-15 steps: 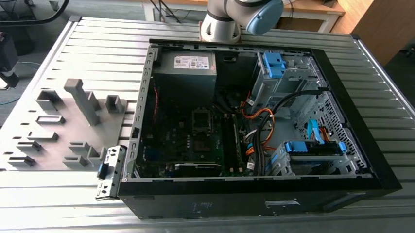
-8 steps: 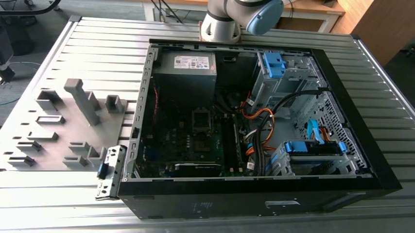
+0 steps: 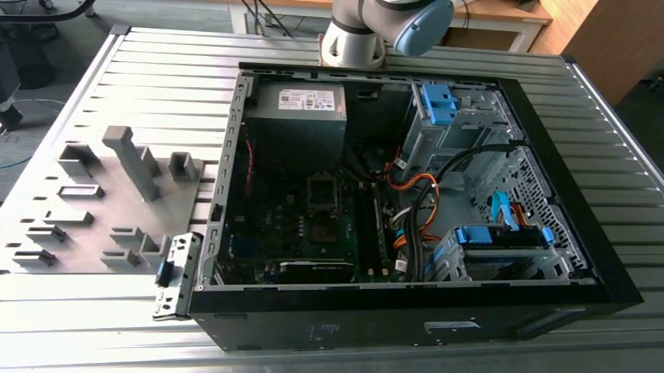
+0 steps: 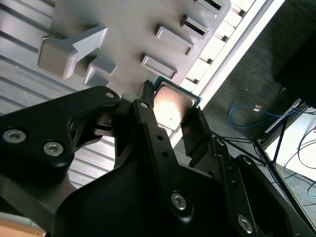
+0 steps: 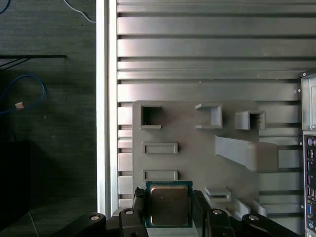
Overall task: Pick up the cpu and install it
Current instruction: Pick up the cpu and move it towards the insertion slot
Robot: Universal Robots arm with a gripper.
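Cpu held in the hand point(image 5: 169, 197) over the grey tray

The hand is closed narrow on the cpu point(image 5: 169, 205), with fingers point(image 5: 198, 210) on two opposite edges. It is above the grey tray point(image 5: 197, 153) on the worktop point(image 5: 197, 49), to the exterior view's left of the computer case point(image 3: 415, 311). The grip looks square. I judge it best to hold by the edges alone and keep the cpu level.

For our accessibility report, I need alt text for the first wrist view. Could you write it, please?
The gripper holds the cpu, a square silver-topped chip, between its black fingers above a grey fixture plate on a ribbed metal table.
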